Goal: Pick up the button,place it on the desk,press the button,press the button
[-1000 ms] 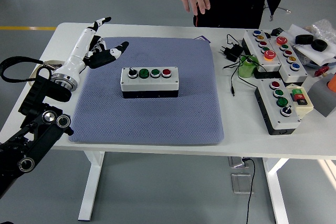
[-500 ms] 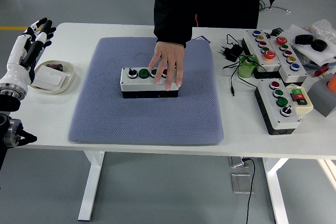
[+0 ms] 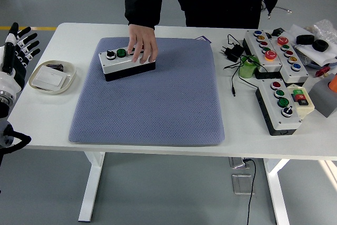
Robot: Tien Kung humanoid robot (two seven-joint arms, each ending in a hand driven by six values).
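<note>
Open mat [image 3: 152, 104] across middle and near side, free for reaching. At far left of mat, button box [image 3: 126, 62] covered on its right end by a person's hand [image 3: 142, 45], sleeve above blocking approach from far side. Left of mat, a small dish [image 3: 52, 76]. Crowded at right: control boxes [image 3: 281, 106], green roll [image 3: 247, 67], cables [image 3: 231, 59]. Left hand [image 3: 18, 46] off table's left edge, fingers spread.

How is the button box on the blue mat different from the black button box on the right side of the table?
The white button box lies on the blue mat; the black button box sits on the bare table. A person's hand covers part of the white one; nothing touches the black one. The white one shows a single row of buttons; the black one has a separate switch box beside it. Both carry a green button.
</note>
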